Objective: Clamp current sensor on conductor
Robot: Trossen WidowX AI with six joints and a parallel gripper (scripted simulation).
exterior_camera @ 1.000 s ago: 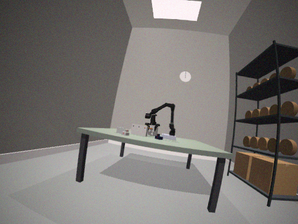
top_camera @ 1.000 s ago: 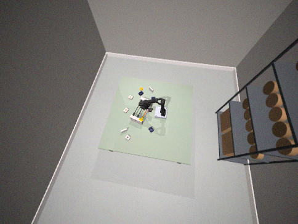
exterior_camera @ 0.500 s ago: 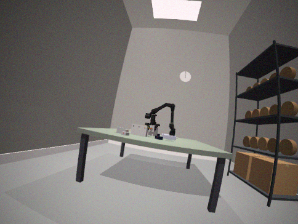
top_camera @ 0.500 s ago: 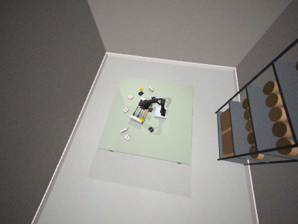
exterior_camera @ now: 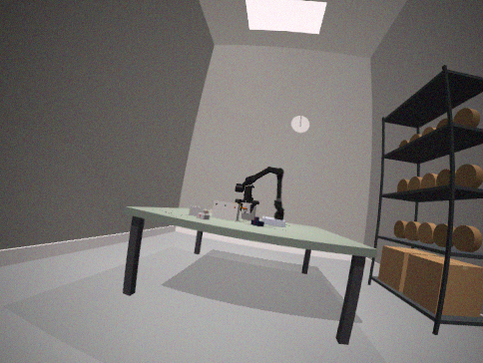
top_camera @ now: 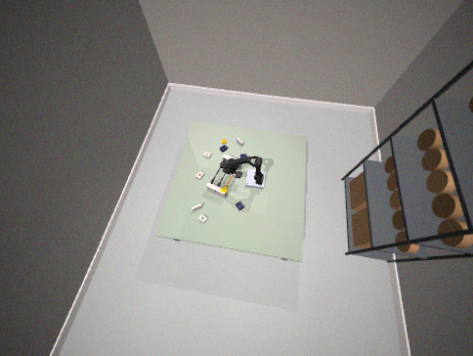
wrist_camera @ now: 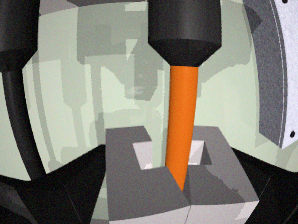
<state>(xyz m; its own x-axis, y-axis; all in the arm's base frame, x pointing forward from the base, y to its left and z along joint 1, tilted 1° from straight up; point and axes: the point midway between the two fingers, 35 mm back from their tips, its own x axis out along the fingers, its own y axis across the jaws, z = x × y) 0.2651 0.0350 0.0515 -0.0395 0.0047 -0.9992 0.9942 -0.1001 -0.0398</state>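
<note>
The current sensor (wrist_camera: 132,187), a grey block with pale inner faces, stands around the orange conductor (wrist_camera: 183,110) (top_camera: 230,180) in the wrist view. Its halves meet at the near edge; a gap shows between them at the far side. My gripper (wrist_camera: 164,151) is shut on the sensor, with one black finger at its left side and one at its right. In the top and exterior views the gripper (exterior_camera: 247,204) is small, among the conductors, and the sensor is too small to make out. The arrow and the LOAD marking cannot be read.
A black conductor (wrist_camera: 19,110) runs left of the sensor. A black sleeve (wrist_camera: 184,25) covers the orange conductor's far part. A white panel (top_camera: 216,190) (exterior_camera: 226,210) stands at one end of the conductors. Small white and dark blue parts lie on the green table (top_camera: 279,230).
</note>
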